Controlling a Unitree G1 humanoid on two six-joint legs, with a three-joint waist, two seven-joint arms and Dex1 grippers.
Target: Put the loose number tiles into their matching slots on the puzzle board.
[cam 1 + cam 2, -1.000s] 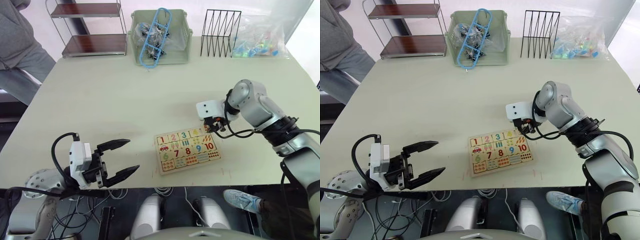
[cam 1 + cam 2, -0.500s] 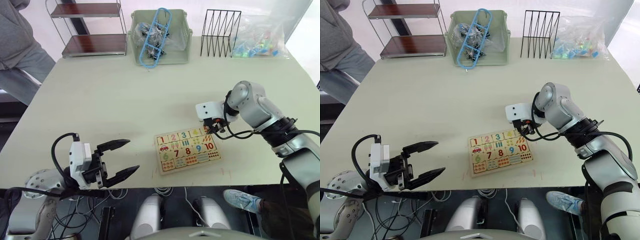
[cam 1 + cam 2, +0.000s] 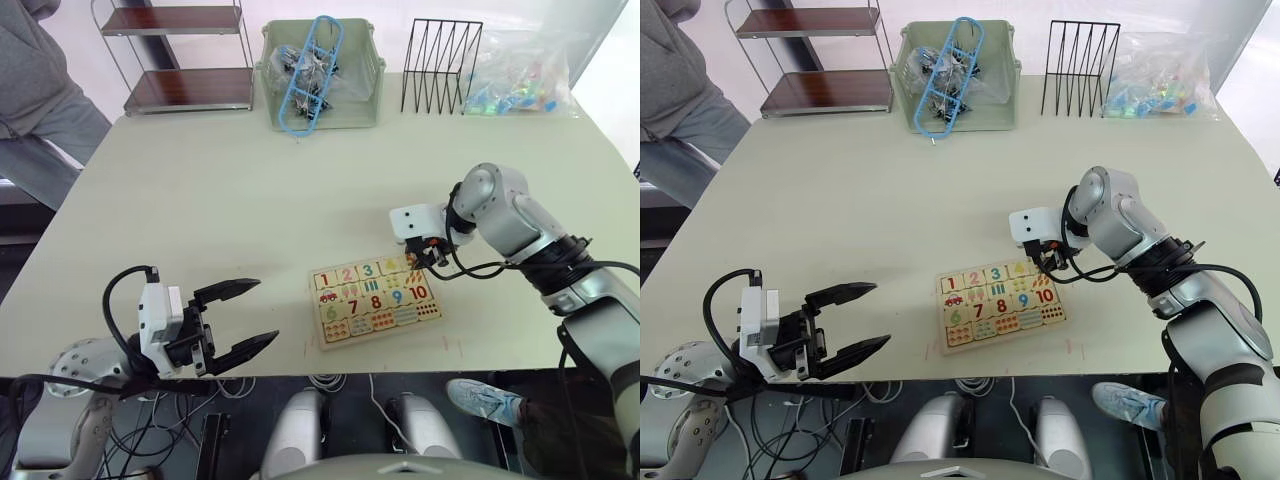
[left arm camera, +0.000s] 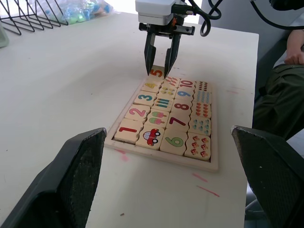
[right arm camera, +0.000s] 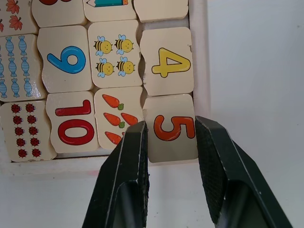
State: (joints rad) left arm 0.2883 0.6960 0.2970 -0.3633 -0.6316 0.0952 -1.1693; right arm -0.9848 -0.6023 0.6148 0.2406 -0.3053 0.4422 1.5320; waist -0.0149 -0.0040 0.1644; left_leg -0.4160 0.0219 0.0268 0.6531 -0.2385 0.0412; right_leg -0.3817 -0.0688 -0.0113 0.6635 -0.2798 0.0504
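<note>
Right gripper [image 5: 171, 135] poised over the far right corner of the puzzle board [image 3: 376, 301], fingers straddling the 5 tile [image 5: 172, 128] not fully seated in its slot (contact with its edges unclear). Tiles 1 to 4 seated along the same row. Left gripper [image 3: 245, 315] spread wide and empty, over the table left of the board.

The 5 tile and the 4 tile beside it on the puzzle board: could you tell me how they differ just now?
The 5 tile carries an orange digit; the 4 tile a yellow one. The 5 sits between the right gripper's two black fingers; the 4 has nothing around it. Both are pale-wood squares in the puzzle board's edge row.
</note>
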